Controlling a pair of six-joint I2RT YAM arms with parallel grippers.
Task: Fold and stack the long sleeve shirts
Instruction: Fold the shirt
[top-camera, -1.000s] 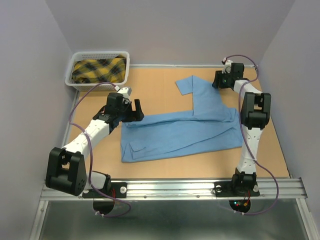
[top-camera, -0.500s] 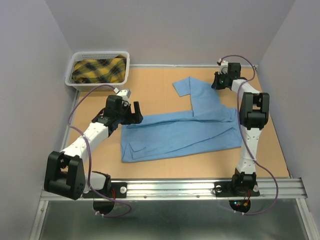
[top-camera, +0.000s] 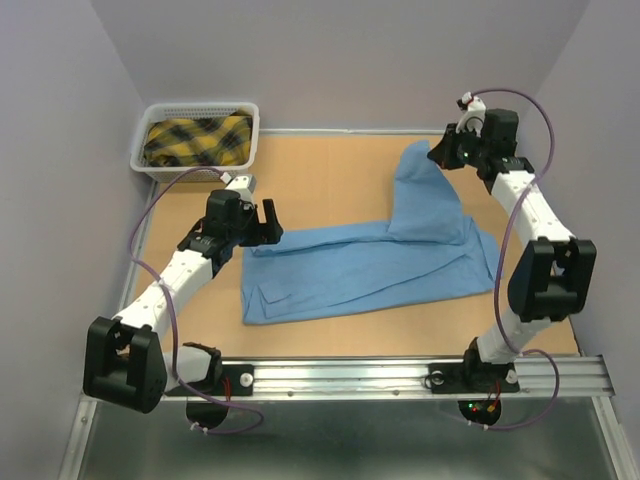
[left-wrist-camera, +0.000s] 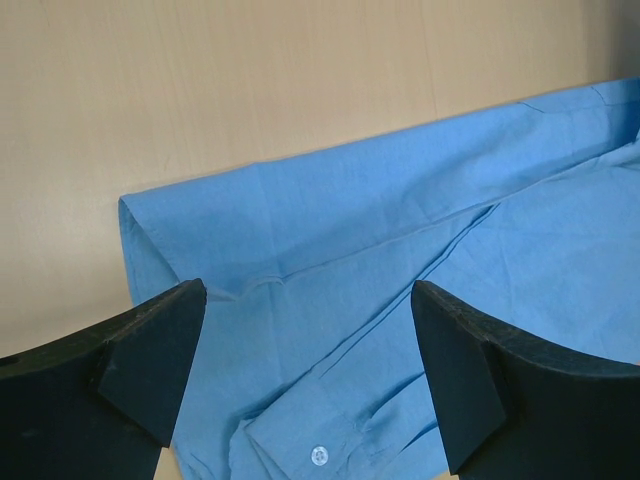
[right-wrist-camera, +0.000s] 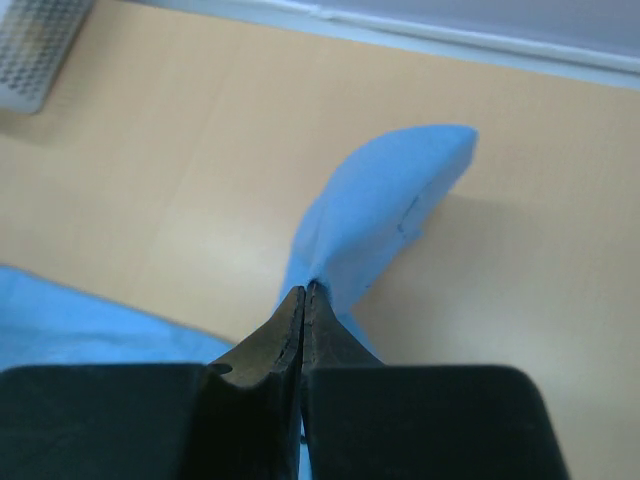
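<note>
The light blue shirt (top-camera: 360, 270) lies flat across the middle of the surface (top-camera: 320, 175), and its body seems to be doubled along its length; one sleeve (top-camera: 425, 195) rises from the far right part like a small tent, because the right gripper (top-camera: 442, 155) holds its end in the air. In the right wrist view this gripper is pressed together on only a thin pinch of the blue cloth, and the cuff hangs beyond it. The left gripper (left-wrist-camera: 308, 295) hovers over the left edge of the shirt, spread wide and touching nothing; a button shows on the cloth just below it. A white basket (top-camera: 150, 160) with a yellow and black plaid cloth (top-camera: 197, 140) stands in the far left corner, well apart from the shirt.

I judge the pinch to be the weak point; if the sleeve is carried across the body, the cloth may slip out and fall crumpled. The pull may also drag the body along the surface, since nothing presses it down; the fold would then shift and the sleeve would land askew.
</note>
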